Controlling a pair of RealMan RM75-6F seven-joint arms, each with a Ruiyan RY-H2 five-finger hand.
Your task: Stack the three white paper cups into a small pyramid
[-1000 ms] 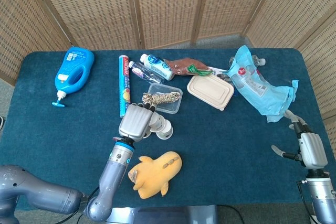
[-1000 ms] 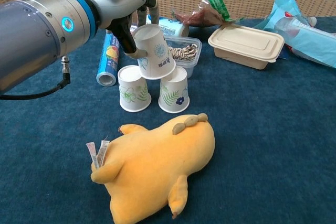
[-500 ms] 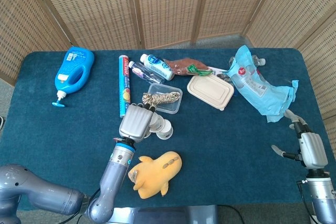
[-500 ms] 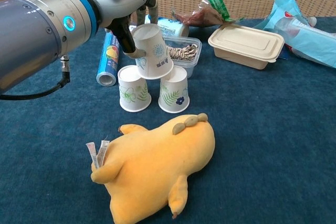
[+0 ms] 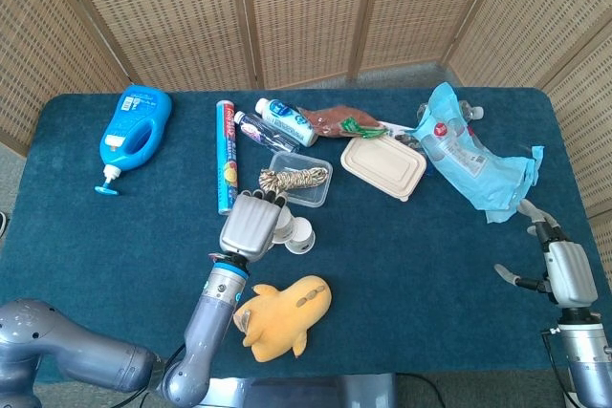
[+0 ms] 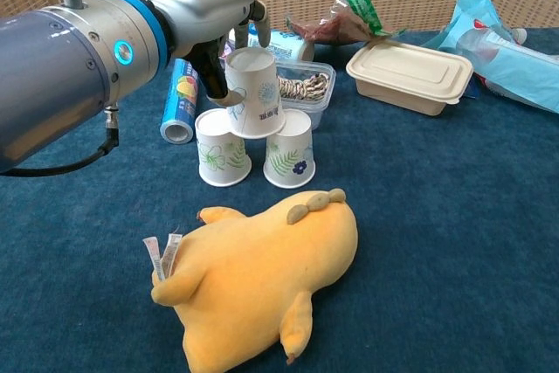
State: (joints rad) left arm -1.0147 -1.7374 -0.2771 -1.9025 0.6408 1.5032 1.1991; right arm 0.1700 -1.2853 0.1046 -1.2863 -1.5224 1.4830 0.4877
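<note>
Two white paper cups stand upside down side by side on the blue cloth, the left cup point(image 6: 221, 148) and the right cup point(image 6: 291, 150). A third white cup point(image 6: 253, 93) sits upside down across their tops, nearly upright, and my left hand point(image 6: 196, 19) still grips it from the left and behind. From the head camera the left hand point(image 5: 252, 224) covers most of the stack; only two cups peek out. My right hand point(image 5: 557, 265) hovers open at the table's right edge, far from the cups.
A yellow plush toy point(image 6: 262, 279) lies just in front of the cups. Behind them are a clear box of rope point(image 6: 303, 86), a foil roll point(image 6: 179, 100), bottles, a beige lidded container point(image 6: 409, 74), a blue plastic bag point(image 5: 473, 160) and a blue detergent bottle point(image 5: 134, 128).
The top cup has swung from tilted to nearly upright and come down onto the two lower cups. The left hand turned slightly with it. The right hand has stayed still.
</note>
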